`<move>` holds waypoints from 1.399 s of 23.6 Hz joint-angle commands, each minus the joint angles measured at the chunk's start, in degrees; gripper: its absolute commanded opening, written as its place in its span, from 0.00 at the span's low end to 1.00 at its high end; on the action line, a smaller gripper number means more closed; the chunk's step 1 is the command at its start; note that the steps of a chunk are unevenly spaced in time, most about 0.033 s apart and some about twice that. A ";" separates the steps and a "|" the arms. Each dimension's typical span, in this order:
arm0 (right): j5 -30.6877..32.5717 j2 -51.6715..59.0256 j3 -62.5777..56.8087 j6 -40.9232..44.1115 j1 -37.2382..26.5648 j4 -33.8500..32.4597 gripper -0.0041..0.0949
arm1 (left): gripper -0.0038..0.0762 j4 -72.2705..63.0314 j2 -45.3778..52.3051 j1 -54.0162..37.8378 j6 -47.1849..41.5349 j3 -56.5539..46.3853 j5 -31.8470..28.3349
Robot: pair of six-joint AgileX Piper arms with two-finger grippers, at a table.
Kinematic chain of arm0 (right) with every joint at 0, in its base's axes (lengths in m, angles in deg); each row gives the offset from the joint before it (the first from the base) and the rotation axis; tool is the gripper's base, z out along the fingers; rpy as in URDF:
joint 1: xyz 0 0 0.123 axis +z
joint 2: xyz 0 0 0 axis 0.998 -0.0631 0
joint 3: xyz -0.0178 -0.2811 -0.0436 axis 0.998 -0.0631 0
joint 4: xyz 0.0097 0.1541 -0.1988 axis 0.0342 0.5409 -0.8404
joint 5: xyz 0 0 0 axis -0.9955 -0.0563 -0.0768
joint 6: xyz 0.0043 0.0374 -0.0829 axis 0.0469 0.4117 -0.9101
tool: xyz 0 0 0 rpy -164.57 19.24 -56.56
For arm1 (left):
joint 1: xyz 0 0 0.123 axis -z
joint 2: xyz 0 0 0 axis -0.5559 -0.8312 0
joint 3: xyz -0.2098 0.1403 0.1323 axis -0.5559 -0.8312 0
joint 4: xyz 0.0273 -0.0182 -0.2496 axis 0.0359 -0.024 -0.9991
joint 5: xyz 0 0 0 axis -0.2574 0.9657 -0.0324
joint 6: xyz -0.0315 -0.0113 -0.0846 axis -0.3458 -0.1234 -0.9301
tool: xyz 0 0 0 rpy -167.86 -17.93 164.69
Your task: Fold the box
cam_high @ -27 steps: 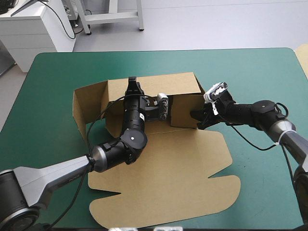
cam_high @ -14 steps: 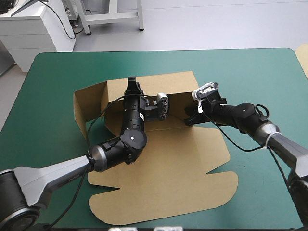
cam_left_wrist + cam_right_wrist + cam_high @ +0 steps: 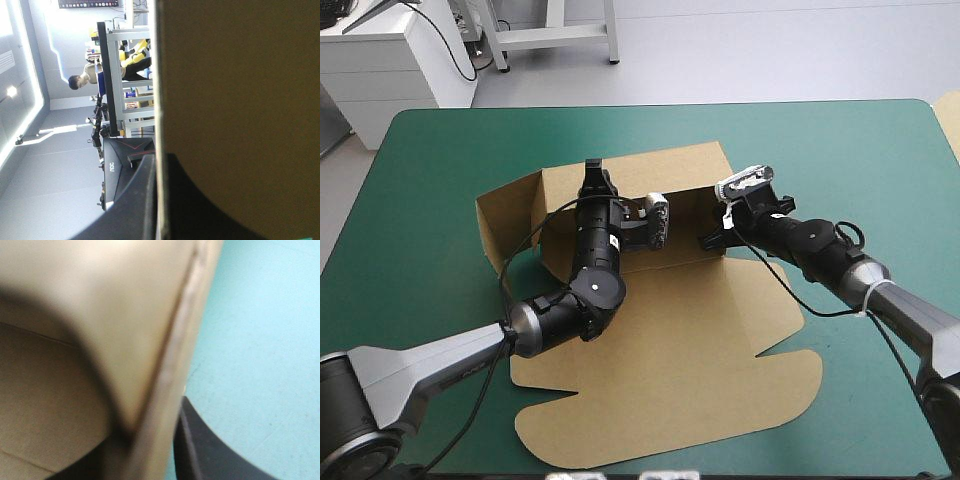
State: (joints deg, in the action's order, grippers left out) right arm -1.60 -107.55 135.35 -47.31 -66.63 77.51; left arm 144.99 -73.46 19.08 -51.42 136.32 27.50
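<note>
Half-formed box point(image 3: 670, 330) of brown board, lying near the middle of the table on the smooth teal-green cover point(image 3: 840, 150). The board is matt and plain, with straight creases and cut edges. The rear wall point(image 3: 660, 172) stands upright along the far side. A shorter left wall point(image 3: 505, 225) is raised and angled at the corner. The lid point(image 3: 670, 400) lies flat toward the near edge of the table, and its outline ends in rounded lobes separated by notches.

The left gripper point(image 3: 594, 178) sits at the top edge of the rear wall. In the left wrist view the sheet passes edge-on between its black fingers point(image 3: 135, 210), which are all but closed and pinch the board.

The right gripper point(image 3: 708, 241) is at the right wall point(image 3: 692, 212). The right wrist view shows the thin, pale edge of that panel between the two curved fingers, which are likewise nearly closed and are still closing on the board, with bare cover just beside it.
</note>
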 commanded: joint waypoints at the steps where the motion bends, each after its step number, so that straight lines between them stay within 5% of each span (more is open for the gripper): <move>1: -1.24 2.82 1.47 0.07 0.16 0.87 0.03 | 0.04 6.13 2.41 0.18 -0.76 1.83 3.43; 9: -1.84 2.82 1.47 -0.14 0.16 0.04 0.02 | 0.06 6.13 2.41 0.18 -0.76 1.83 2.91; 13: -5.76 1.19 3.69 -0.04 0.01 0.45 0.02 | 0.42 6.13 2.41 0.28 -1.11 1.83 2.44; 15: -6.54 -0.50 6.37 0.08 0.01 0.45 0.02 | 0.51 6.13 2.41 1.71 -2.40 1.83 4.16; 25: -11.38 -7.13 14.89 -2.09 -0.34 0.21 0.02 | 0.50 6.13 2.41 11.67 -2.40 1.83 16.49; 27: -11.13 -7.26 15.01 -2.09 -0.34 0.34 0.02 | 0.36 5.82 2.54 12.50 -0.65 1.83 17.22; 29: -8.99 -7.30 15.01 -2.41 -0.57 0.22 0.02 | 0.05 4.73 3.55 12.76 4.17 1.83 15.04; 33: -8.15 -7.30 14.08 -3.08 -0.72 0.22 0.02 | 0.07 -6.46 6.64 12.65 12.79 4.48 8.85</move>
State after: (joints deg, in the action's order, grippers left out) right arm -9.61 -117.62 148.21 -49.80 -66.81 77.48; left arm 143.46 -71.56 31.46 -44.73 136.93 38.31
